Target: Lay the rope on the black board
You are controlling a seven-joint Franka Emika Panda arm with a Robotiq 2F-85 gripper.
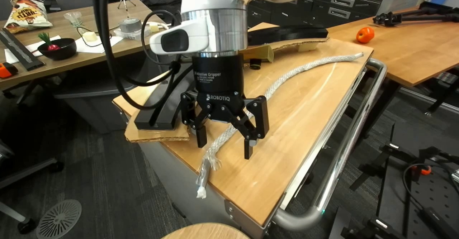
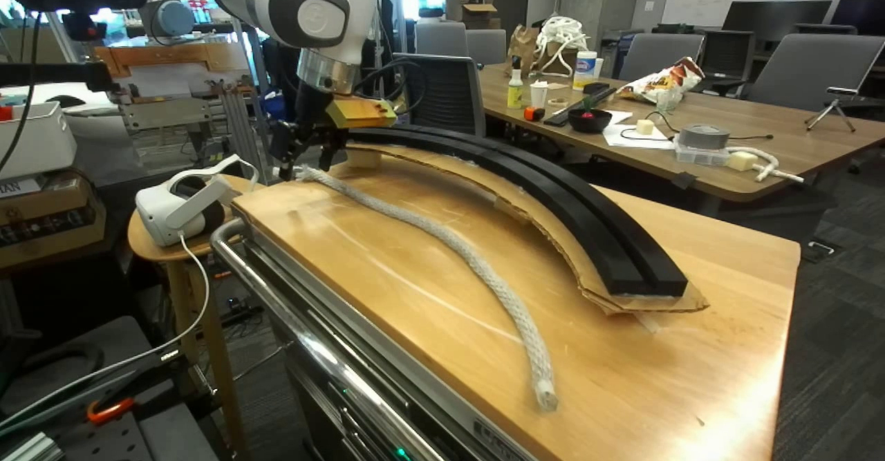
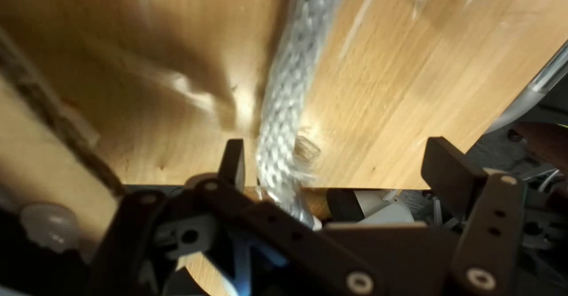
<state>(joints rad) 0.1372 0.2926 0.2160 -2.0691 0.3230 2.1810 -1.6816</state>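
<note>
Black two-finger gripper (image 1: pixel 225 145) is hovering, jaws wide apart; I'm seeing pale grey braided rope (image 3: pixel 288 96) lying on tan wooden tabletop (image 1: pixel 304 117), frayed end running between jaws, long axis crosswise to their closing.

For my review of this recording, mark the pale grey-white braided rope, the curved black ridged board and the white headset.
Rope (image 3: pixel 285 103): in the wrist view, on its braided length.
Black board (image 2: pixel 550 196): in an exterior view, near the middle of its arc.
White headset (image 2: pixel 166 216): in an exterior view, on its front shell.
</note>
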